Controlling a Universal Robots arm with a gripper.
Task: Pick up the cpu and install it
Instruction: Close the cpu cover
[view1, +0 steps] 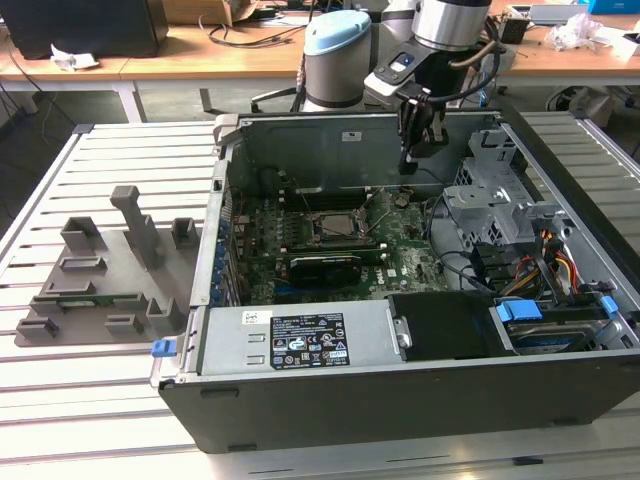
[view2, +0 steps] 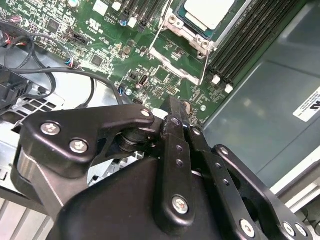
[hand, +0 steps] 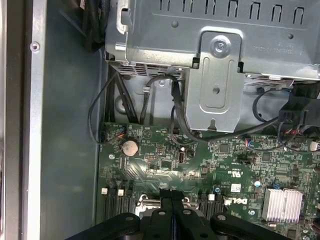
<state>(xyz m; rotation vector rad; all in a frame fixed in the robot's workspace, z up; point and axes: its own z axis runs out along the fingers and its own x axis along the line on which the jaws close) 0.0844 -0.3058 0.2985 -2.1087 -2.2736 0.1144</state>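
Cpu, place: the cpu sits in the metal socket frame on the motherboard, inside the open computer case. The picture edge cuts it off in the second wrist view.
Cpu, lie: flat, metal top facing up out of the case.
Cpu, axis: what shows looks square, so no long side can be told. Its visible edges run parallel to the black memory slots just beside the socket.
Cpu, look: pale silvery-grey top, smooth, with rounded corners and a thin darker rim. The steel frame borders it.
Pincer: the gripper has its two black fingers pressed together, with nothing seen between them.
Pincer, place: in the exterior view the gripper hangs over the back of the case, close to the rear wall. It is off to the exterior view's right of the socket and apart from it.
Under the pincer: green board, a coin cell, black cables and the grey drive cage.
Board, other: a long black expansion card lies just in front of the socket. A finned heatsink is near the board edge.
Outside the case: a grey holder tray with upright blocks stands on the slatted table, to the exterior view's left of the case.
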